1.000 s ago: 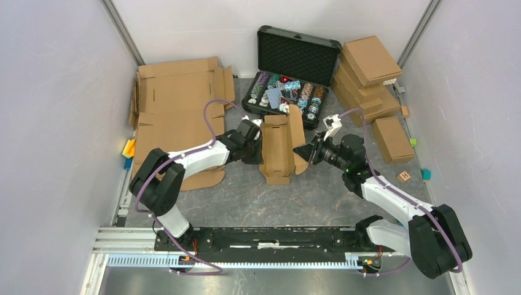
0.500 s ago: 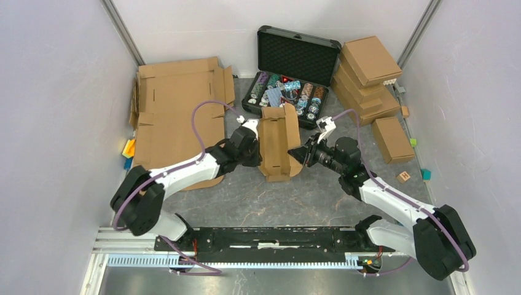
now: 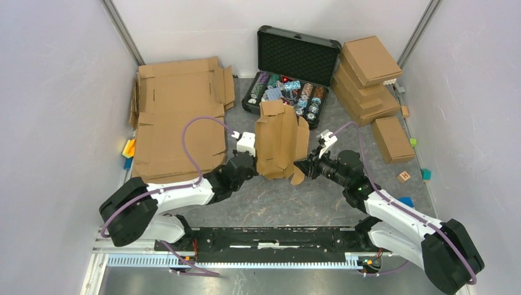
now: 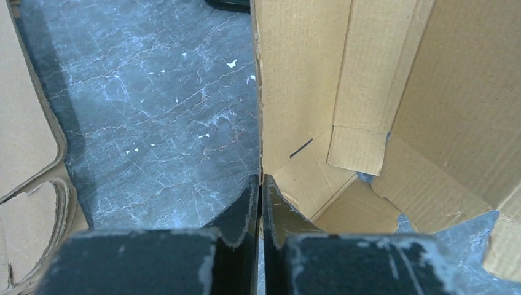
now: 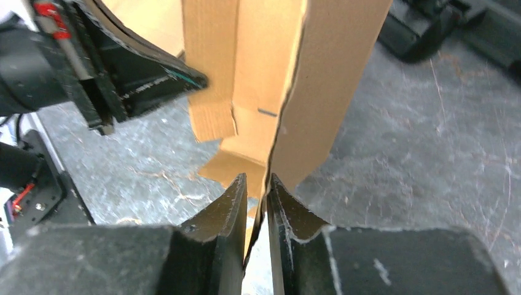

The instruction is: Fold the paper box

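The left gripper (image 4: 261, 187) is clamped on the left wall of the paper box (image 3: 279, 144). The right gripper (image 5: 258, 184) pinches the edge of the right wall. The box is between them, tilted, with its flaps open. The 2 arms reach low and inward over the grey marbled table (image 3: 276, 203). Beyond lie flat cardboard sheets (image 3: 178, 117) and an open black case (image 3: 289, 67), with white walls around.

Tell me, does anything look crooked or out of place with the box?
The paper box looks askew: it is tipped up rather than lying flat, pinched at opposite walls by the left claw and right claw, its flaps splaying unevenly.
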